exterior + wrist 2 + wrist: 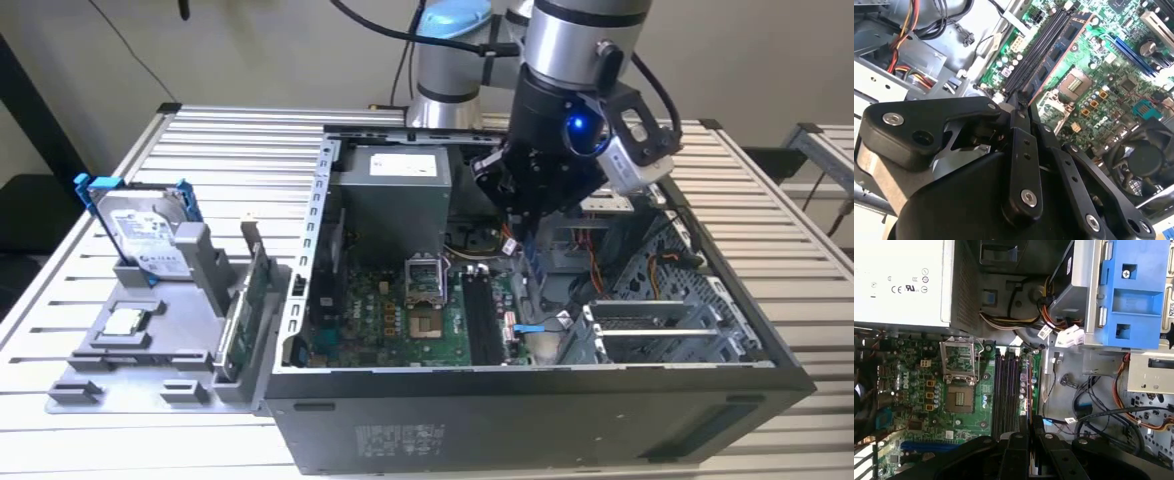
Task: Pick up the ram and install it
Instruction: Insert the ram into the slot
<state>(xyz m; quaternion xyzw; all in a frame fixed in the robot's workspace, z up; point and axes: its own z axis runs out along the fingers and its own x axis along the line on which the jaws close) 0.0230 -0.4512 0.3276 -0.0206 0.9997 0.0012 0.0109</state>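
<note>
The gripper (525,222) was clenched on the ram (533,268), poised over the motherboard's empty memory slots (1006,390). The pickup looked done, but the ram was not yet seated.

In the exterior view we look down from well back on the open computer case (534,420) on the slatted surface (227,130). Both wrist views ride close behind the hand (1029,421), facing into the case; all three share the motherboard (400,320).
</note>
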